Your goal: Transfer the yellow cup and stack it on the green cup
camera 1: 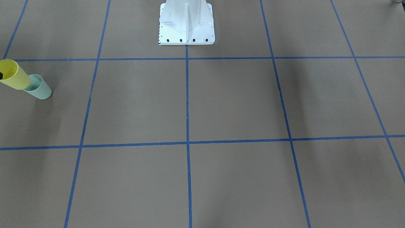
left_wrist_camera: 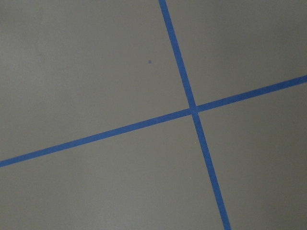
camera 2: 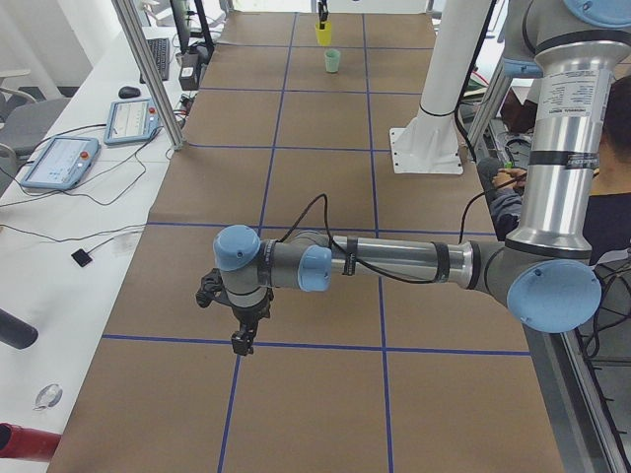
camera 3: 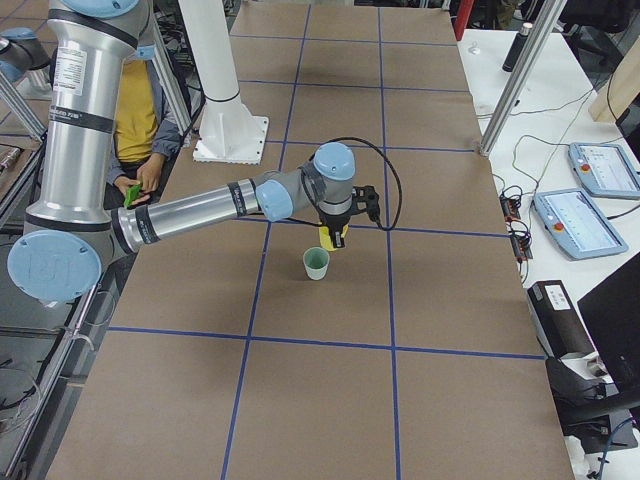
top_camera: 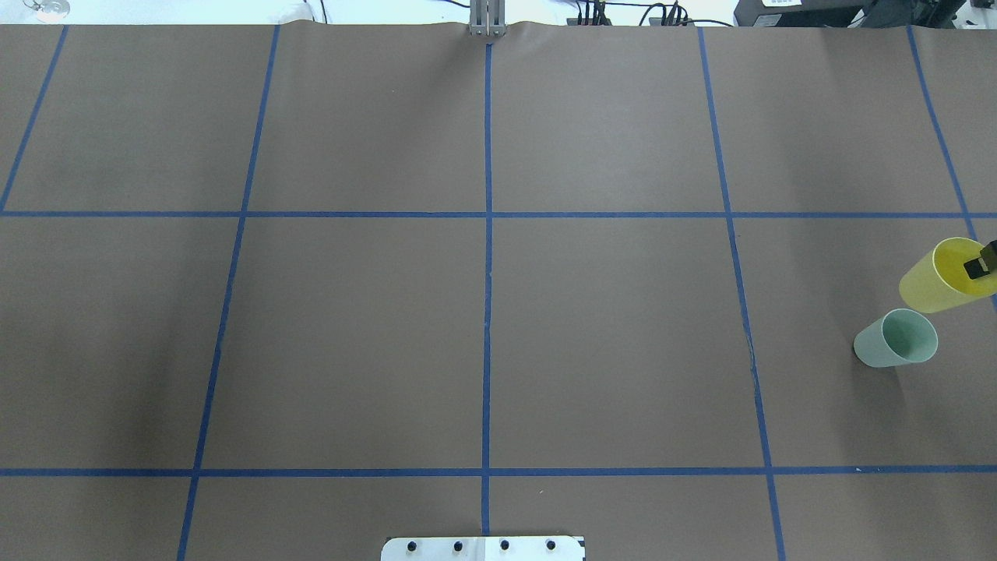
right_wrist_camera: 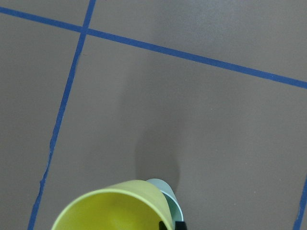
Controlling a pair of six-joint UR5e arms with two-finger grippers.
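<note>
In the exterior left view, the grey-and-blue left arm reaches toward the frame's left. Its left claw hangs pointing down at a blue tape line, lower left of centre. Only this side view shows the claw, so I cannot tell whether it is spread or closed.

In the overhead view, a grid of blue tape lines crosses the brown paper-covered counter, and the robot's white metal base plate sits at bottom centre. Toward the right of that frame, the pale mint-green plastic cup stands upright on the counter, mouth up. Up and to the right of it, at the right edge, is the bright yellow plastic cup, which looks larger than the green one. A black finger reaches inside its rim. The two cups lie close here but do not overlap.

In the front-facing view, the yellow cup is at the left edge, and its base overlaps the green cup's rim just to its right.

In the exterior right view, the right arm comes in from the left. The right claw points down at centre frame, clamped on the yellow cup's wall and holding it off the counter. The green cup is just below it in the frame. In the right wrist view, the yellow mouth sits at the bottom edge, and the green rim peeks out on its right.
</note>
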